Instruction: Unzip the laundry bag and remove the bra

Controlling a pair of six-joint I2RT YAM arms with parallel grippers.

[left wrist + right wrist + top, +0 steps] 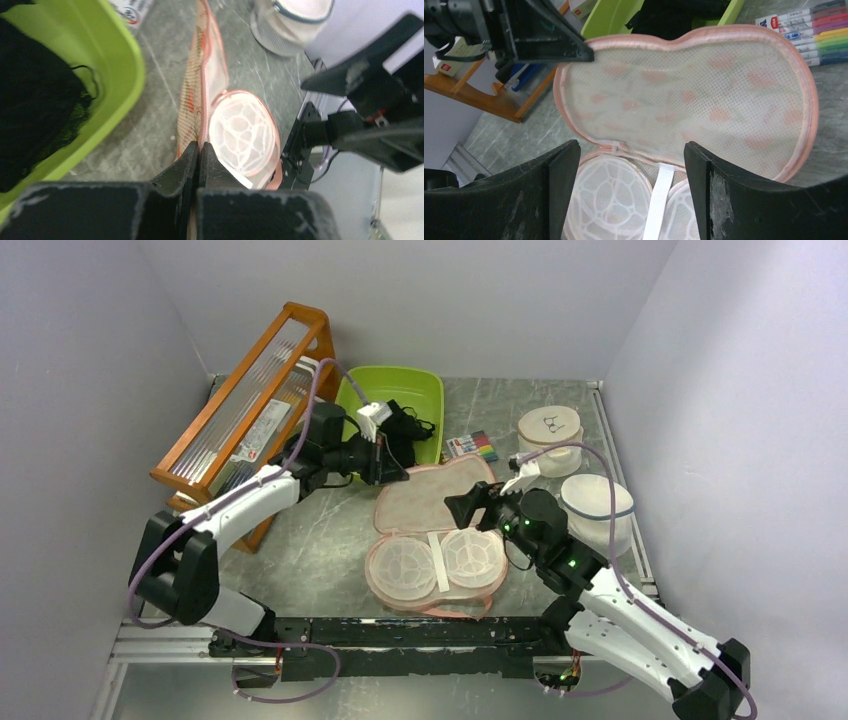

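The laundry bag (pixel 430 502) lies open at the table's middle, its printed lid raised at the back and two white mesh cups (pixel 437 562) facing up. My left gripper (pixel 400 472) is shut on the lid's pink edging at its far-left corner; in the left wrist view the gripper (pixel 200 150) pinches that edge (pixel 204 100). The black bra (pixel 405 425) lies in the green bin, also seen in the left wrist view (pixel 35 100). My right gripper (pixel 470 508) is open and empty, just above the bag; in its own view the gripper (pixel 626 155) frames the lid (pixel 684 95).
A green bin (pixel 425 390) stands at the back centre, beside a wooden rack (pixel 250 400) on the left. A pack of markers (pixel 470 446) lies right of the bin. Two round white tubs (pixel 550 430) (pixel 597 505) stand on the right.
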